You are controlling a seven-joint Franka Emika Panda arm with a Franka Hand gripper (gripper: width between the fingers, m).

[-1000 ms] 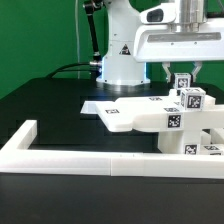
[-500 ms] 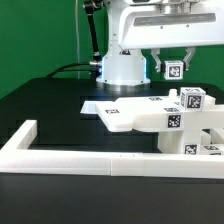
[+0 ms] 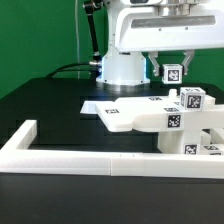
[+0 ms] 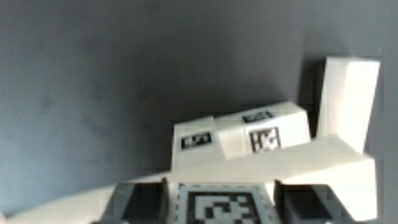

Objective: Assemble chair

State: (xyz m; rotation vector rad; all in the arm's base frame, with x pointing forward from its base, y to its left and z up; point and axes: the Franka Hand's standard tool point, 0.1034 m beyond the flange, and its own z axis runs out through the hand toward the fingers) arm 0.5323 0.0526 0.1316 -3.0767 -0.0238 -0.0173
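Observation:
My gripper is shut on a small white tagged chair piece and holds it in the air above the partly built chair at the exterior view's right. The chair is a white slab with upright tagged posts, one post just below and right of the held piece. In the wrist view the held piece's tag sits between my two dark fingers, and the chair's slab and tagged blocks lie below.
A long low white border wall runs along the front and the exterior view's left. The flat marker board lies on the black table behind the chair. The robot's base stands at the back.
My gripper has risen with the small tagged piece from just above the chair's posts to well above them. In the last half second it kept moving.

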